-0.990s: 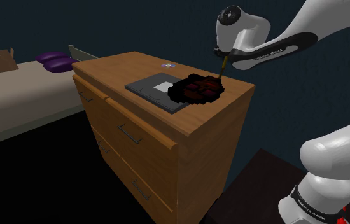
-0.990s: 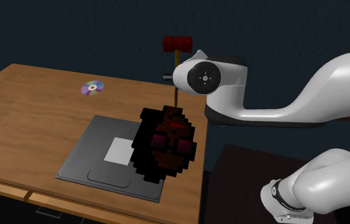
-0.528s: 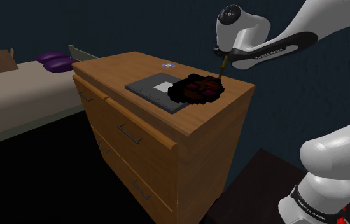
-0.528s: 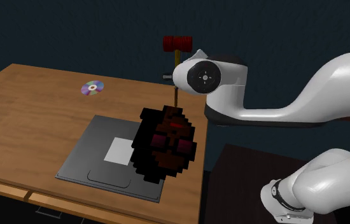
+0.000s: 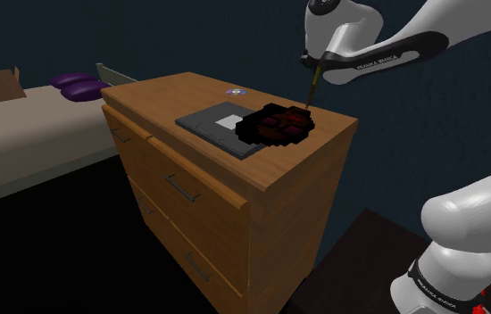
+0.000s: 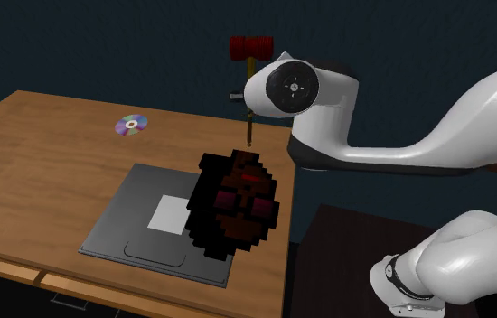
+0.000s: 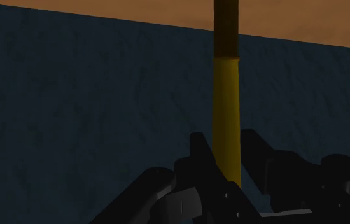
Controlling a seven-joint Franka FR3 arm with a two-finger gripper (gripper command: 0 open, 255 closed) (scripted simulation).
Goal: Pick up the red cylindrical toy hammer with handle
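The toy hammer (image 5: 312, 92) is held in the air above the back corner of the wooden dresser (image 6: 48, 135), clasped in the gripper (image 7: 226, 149). In the wrist view the two black fingers (image 7: 199, 153) are seen closed against the yellow handle (image 7: 226, 102), one on each side, so that it is pinched between them. In the second exterior view the red cylindrical head (image 6: 250, 47) is shown uppermost, beyond the white wrist. The handle is seen hanging almost straight down. Its lower end appears apart from the dresser top, just behind a black blocky object with red patches (image 6: 235, 203). That object lies partly on a flat grey slab (image 6: 138, 217), and a small shiny disc (image 6: 132, 125) lies well apart from it.

The hammer is judged to be light and stiff, with most of its weight in the head. The handle is round and smooth, so some turning or sliding within a two-sided pinch is to be expected. A hold on the handle's upper part, near the head, is thought safest; the present hold seems to be placed about there, though it is hidden behind the wrist.
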